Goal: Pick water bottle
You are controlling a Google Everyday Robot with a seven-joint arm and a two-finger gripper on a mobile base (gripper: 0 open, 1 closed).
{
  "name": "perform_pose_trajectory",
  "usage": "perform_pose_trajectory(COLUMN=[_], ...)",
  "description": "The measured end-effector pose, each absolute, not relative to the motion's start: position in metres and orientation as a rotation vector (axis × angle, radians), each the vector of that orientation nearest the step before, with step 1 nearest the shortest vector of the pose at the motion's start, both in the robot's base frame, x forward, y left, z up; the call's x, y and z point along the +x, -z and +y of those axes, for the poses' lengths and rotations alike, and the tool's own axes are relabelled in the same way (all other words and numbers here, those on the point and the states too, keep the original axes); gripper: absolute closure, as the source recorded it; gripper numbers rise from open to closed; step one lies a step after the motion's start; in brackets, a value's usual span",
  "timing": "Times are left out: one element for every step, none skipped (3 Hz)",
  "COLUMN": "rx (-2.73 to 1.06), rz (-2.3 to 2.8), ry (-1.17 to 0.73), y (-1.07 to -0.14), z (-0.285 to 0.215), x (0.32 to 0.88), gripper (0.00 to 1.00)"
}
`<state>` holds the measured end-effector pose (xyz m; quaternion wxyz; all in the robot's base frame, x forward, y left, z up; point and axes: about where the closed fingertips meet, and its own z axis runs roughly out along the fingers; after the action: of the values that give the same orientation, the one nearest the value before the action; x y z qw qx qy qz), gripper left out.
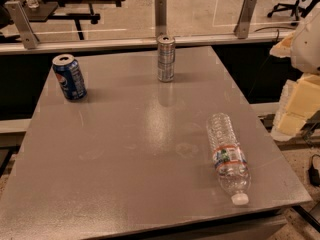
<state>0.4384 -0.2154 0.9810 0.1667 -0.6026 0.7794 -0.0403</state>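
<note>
The water bottle (228,156) is clear ribbed plastic with a white cap and a red-green-white label band. It lies on its side near the front right corner of the grey table (130,154), with its cap pointing at the front edge. My gripper (296,111) shows as white and pale yellow parts at the right edge of the view. It is beyond the table's right side, up and to the right of the bottle, and apart from it.
A blue Pepsi can (69,77) stands upright at the back left. A silver can (165,58) stands upright at the back centre. A glass barrier with metal posts (160,15) runs behind the table. The bottle lies close to the table's right and front edges.
</note>
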Motion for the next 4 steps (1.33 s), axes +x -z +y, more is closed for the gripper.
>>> perform_pose_trajectory(rx=[-1.715, -1.747, -1.800, -1.910], rz=[2.219, 2.175, 2.108, 1.981], ry=[0.115, 0.105, 0.085, 0.037], y=[-0.981, -0.981, -0.981, -0.967], z=[-0.215, -0.211, -0.205, -0.190], x=[0.438, 0.439, 0.439, 0.439], gripper=[0.00, 0.00, 0.00, 0.00])
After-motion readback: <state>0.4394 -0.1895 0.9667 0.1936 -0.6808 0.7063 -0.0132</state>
